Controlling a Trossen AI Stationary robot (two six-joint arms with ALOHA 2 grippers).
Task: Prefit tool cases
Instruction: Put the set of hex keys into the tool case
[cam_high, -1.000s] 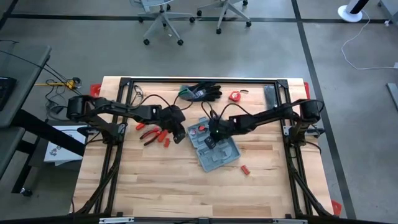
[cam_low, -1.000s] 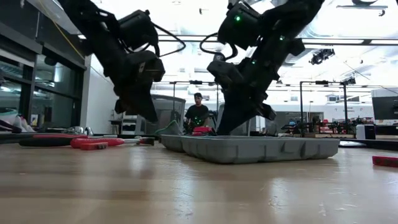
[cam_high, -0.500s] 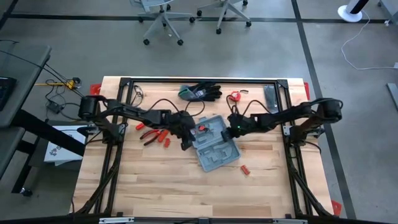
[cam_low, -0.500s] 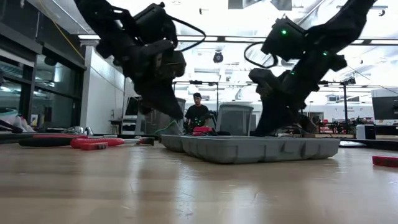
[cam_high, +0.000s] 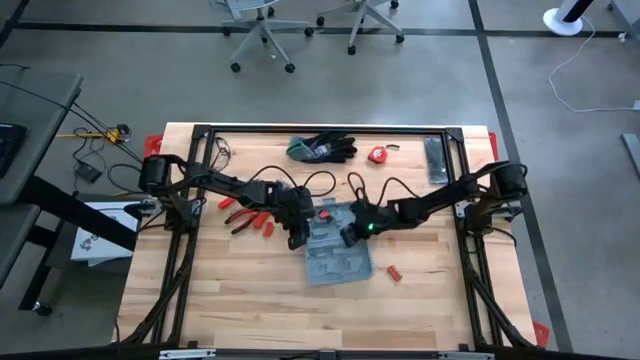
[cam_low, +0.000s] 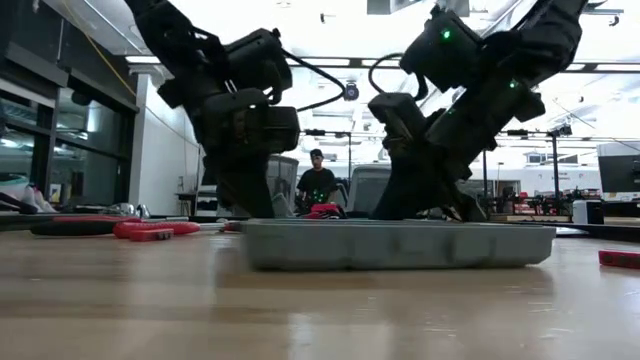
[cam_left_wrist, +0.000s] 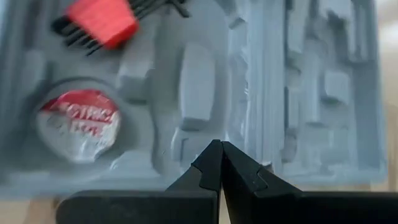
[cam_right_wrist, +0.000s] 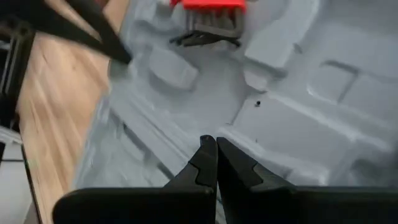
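your case (cam_high: 334, 248) has swung squarer vs 0.5 s ago; left gripper (cam_high: 297, 237) and right gripper (cam_high: 349, 233) both pinched tight at its edges. wrist and high views show red bit holder (cam_left_wrist: 101, 22) inside.

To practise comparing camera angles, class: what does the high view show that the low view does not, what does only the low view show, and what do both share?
Only the high view shows the black-and-green gloves at the table's far edge and office chairs' wheels on the floor. Only the low view shows a person in the room behind. Both show the open grey-blue tool case, with the left pincer and right pincer at its two sides, and red-handled pliers.
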